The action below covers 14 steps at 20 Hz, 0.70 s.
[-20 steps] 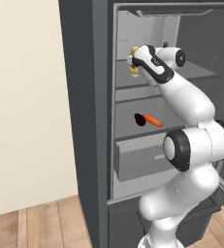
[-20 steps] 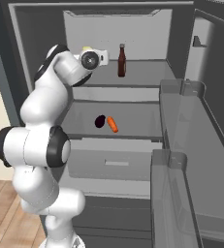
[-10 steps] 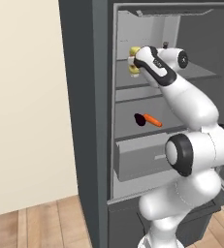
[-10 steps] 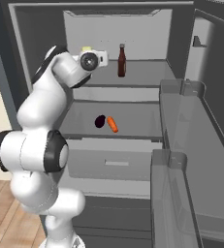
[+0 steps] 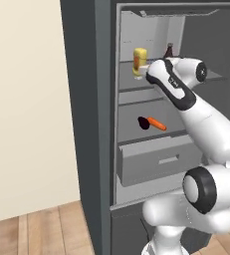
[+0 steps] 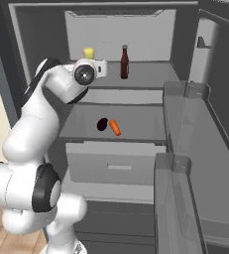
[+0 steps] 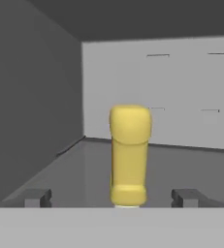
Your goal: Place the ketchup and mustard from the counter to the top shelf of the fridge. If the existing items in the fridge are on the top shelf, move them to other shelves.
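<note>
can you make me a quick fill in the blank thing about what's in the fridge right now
1. The mustard stands upright on the ____ shelf of the fridge.
2. The ketchup stands on the same shelf as the ____.
3. The gripper has its fingers ____, one on each side of the mustard, clear of it.
4. The orange carrot-like piece lies beside the dark maroon lump on a ____ shelf.

Missing words: top; mustard; open; lower
</note>
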{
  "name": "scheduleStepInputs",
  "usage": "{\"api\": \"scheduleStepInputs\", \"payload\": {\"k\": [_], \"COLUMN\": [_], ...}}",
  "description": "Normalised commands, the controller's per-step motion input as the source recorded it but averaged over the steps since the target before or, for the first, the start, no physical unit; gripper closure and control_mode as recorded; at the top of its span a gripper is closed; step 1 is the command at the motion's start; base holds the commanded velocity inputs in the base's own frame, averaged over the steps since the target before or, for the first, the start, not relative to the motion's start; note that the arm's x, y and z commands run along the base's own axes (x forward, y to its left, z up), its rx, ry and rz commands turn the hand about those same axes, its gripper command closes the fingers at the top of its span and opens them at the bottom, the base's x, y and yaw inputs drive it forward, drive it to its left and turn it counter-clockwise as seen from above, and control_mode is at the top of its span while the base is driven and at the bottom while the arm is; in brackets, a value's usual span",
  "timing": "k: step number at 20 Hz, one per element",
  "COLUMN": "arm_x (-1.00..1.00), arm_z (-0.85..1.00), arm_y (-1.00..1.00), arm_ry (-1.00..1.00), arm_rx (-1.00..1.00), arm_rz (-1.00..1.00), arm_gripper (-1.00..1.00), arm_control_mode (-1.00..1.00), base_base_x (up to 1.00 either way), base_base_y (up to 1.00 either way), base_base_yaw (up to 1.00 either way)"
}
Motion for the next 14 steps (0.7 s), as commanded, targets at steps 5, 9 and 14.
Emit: {"api": "scheduleStepInputs", "payload": {"k": [5, 9, 14], "arm_x": [-1.0, -1.0, -1.0], "arm_z": [0.2, 0.24, 0.15], "arm_y": [0.0, 0.0, 0.0], "arm_ry": [-0.01, -0.02, -0.04], "arm_rx": [0.0, 0.0, 0.0], "arm_rz": [-0.12, -0.18, -0.22], "arm_gripper": [-1.0, -1.0, -1.0], "arm_control_mode": [-1.0, -1.0, -1.0], "base_base_x": [0.0, 0.0, 0.0], "base_base_y": [0.0, 0.0, 0.0], "base_base_yaw": [0.0, 0.0, 0.0]}}
